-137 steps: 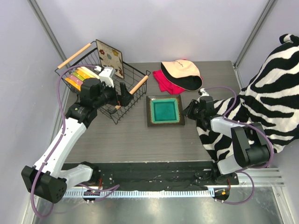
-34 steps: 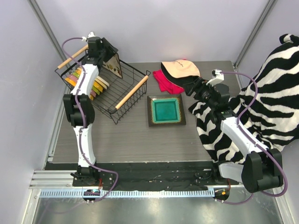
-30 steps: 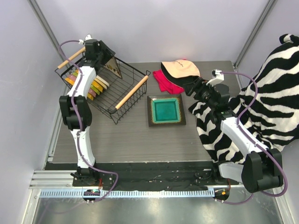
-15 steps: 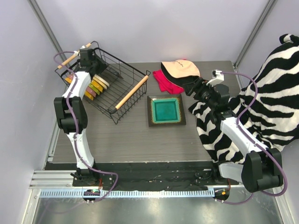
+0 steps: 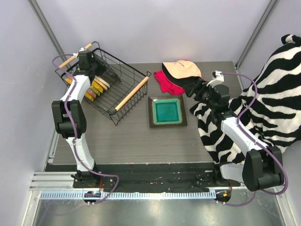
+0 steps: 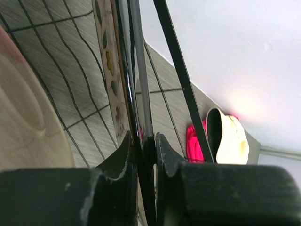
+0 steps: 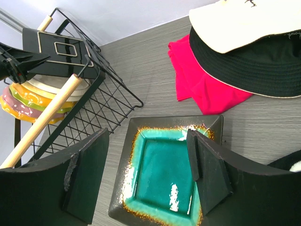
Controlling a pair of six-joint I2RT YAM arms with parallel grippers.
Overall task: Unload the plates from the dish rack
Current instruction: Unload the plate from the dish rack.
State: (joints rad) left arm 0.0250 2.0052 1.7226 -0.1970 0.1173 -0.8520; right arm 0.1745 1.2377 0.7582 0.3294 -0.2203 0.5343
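My left gripper point(image 5: 88, 60) reaches into the far-left corner of the black wire dish rack point(image 5: 128, 76). In the left wrist view the left gripper point(image 6: 143, 139) is shut on the dark rim of the square flowered plate point(image 6: 109, 70), which stands nearly on edge. The right wrist view shows that plate's dark back point(image 7: 56, 54). Round scalloped plates point(image 5: 96, 87) stand in a row in the rack beside it, the cream one point(image 6: 23, 122) closest. My right gripper point(image 7: 146, 141) is open above a teal square plate point(image 5: 167, 111) on the table, holding nothing.
The rack's wooden handle point(image 5: 131, 93) lies along its near-right side. A cream-and-black cap point(image 5: 182, 70) sits on a red cloth point(image 5: 164, 84) at the back. A zebra-striped cloth point(image 5: 263, 103) covers the right side, under the right arm.
The left gripper has moved left and down into the rack's back corner and its jaws have closed on the square plate, which now stands edge-on. The right arm has risen and its gripper has opened.
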